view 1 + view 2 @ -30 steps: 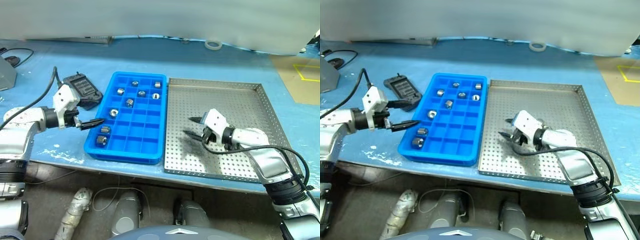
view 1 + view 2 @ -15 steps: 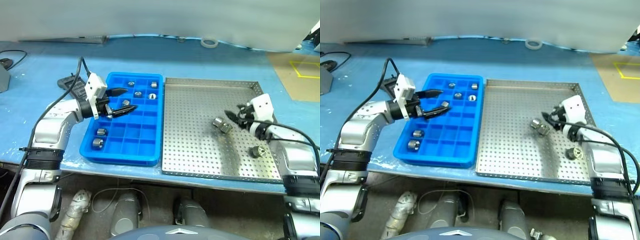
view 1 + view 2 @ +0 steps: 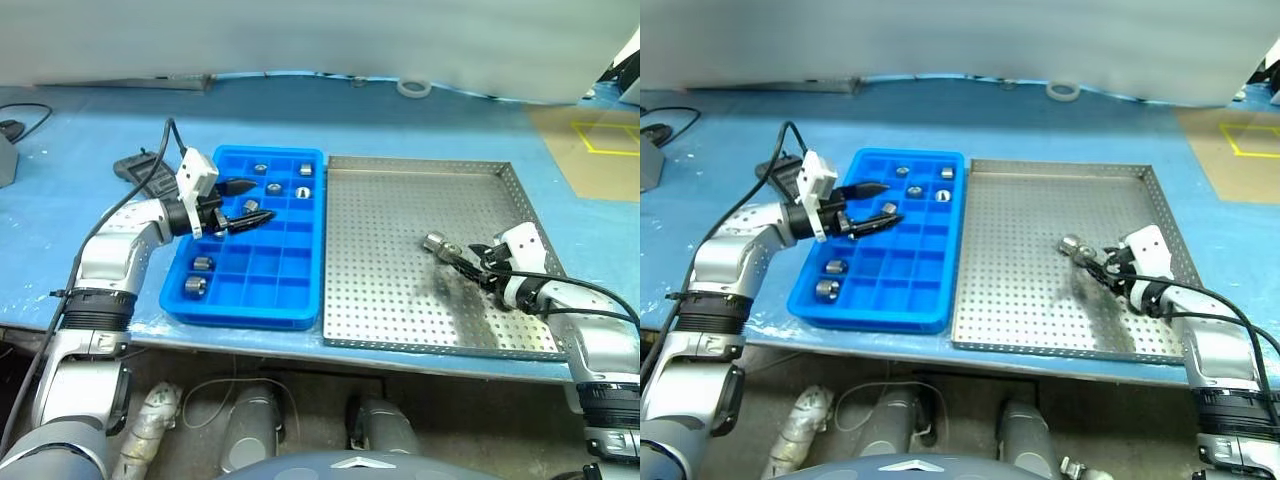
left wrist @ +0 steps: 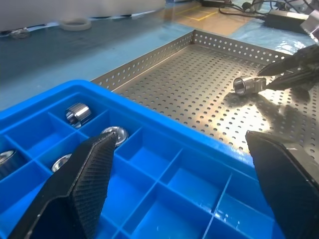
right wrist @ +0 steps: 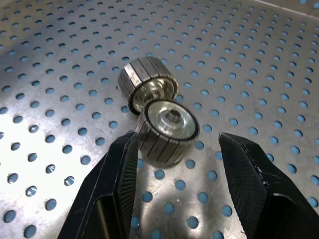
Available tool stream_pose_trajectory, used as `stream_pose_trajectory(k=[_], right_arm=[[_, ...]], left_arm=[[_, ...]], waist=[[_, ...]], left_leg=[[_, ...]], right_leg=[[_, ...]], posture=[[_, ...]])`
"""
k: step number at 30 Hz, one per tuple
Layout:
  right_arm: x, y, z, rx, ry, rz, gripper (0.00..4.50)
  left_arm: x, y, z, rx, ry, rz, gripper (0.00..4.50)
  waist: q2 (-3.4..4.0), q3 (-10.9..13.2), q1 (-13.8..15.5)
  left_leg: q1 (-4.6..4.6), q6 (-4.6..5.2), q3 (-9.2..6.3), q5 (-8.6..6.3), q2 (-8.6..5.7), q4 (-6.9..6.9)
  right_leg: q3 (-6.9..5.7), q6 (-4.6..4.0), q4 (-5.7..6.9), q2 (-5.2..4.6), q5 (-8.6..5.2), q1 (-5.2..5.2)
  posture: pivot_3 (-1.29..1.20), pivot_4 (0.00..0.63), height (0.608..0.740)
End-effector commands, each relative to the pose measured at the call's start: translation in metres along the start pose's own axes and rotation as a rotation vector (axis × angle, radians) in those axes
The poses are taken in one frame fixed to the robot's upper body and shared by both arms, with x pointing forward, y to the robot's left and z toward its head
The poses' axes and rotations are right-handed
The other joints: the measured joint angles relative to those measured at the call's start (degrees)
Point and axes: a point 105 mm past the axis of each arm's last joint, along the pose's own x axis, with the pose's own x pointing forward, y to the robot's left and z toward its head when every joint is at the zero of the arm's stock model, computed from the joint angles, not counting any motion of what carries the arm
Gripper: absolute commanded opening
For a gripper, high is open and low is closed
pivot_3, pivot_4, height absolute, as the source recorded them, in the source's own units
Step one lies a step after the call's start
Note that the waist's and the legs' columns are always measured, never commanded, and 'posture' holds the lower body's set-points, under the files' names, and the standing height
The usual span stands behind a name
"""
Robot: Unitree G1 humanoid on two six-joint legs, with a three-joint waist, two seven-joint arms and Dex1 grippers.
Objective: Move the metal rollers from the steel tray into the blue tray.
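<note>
The work surface is a table (image 3: 420, 120) covered in blue sheeting. A pale wall panel (image 3: 300, 35) runs along its far edge. A white tape roll (image 3: 412, 89) lies near that far edge. At the far right corner, a brown area of the table top carries yellow line marking (image 3: 600, 135). Lighting is even.

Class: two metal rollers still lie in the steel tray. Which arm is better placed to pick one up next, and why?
Right. Its tool stands open around the rollers in the steel tray; the left tool hangs over the blue tray.
</note>
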Motion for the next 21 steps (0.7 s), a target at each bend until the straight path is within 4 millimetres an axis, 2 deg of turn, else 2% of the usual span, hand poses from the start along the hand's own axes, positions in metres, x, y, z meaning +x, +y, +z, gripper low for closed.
stream_pose_trajectory(k=[1, 6, 14, 21], right_arm=[[0.002, 0.002, 0.003, -0.019, -0.025, 0.000, 2.69], [0.009, 0.009, -0.002, -0.012, -0.017, 0.019, 2.69], [0.018, 0.005, 0.008, -0.033, -0.061, -0.003, 2.69], [0.028, 0.016, 0.011, -0.056, -0.074, 0.019, 2.69]], left_arm=[[0.002, -0.001, 0.014, 0.044, -0.028, -0.008, 4.36], [0.002, 0.001, 0.015, 0.043, -0.030, -0.004, 4.36], [0.002, 0.003, 0.013, 0.038, -0.028, 0.012, 4.36], [0.005, 0.003, 0.011, 0.027, -0.033, 0.013, 4.36]], waist=[[0.00, 0.0, -0.2], [0.00, 0.0, -0.4], [0.00, 0.0, -0.4], [0.00, 0.0, -0.3]], left_leg=[[-0.01, 0.04, 0.00, 0.02, 0.00, -0.01], [-0.01, 0.19, 0.00, 0.08, 0.00, -0.01], [0.02, 0.02, 0.00, -0.01, 0.00, 0.04], [-0.02, 0.06, 0.00, -0.02, 0.00, 0.01]], right_leg=[[0.00, 0.00, 0.00, 0.00, 0.00, -0.01], [0.00, 0.00, -0.02, 0.00, 0.00, -0.01], [0.00, 0.00, 0.00, 0.00, 0.00, 0.03], [0.00, 0.00, -0.03, 0.00, 0.00, 0.00]], posture=[[-0.16, 0.150, 0.740], [-0.15, 0.150, 0.740], [-0.14, 0.150, 0.740], [-0.14, 0.150, 0.740]])
